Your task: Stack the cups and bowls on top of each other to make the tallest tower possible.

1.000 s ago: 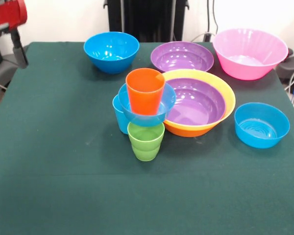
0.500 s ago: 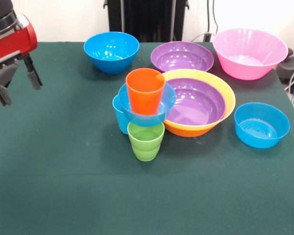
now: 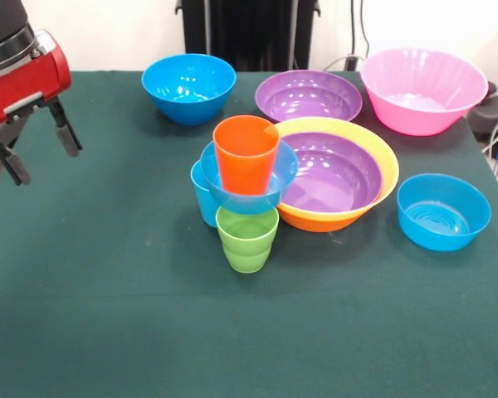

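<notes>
Front view showed, at centre frame, the ridged green plastic cup [image 3: 247, 239] carrying a small blue plastic bowl [image 3: 249, 184] with the glossy orange cup [image 3: 246, 154] inside. Behind it, at upper left, the red arm's gripper [image 3: 41, 154] hung spread apart, empty.
</notes>
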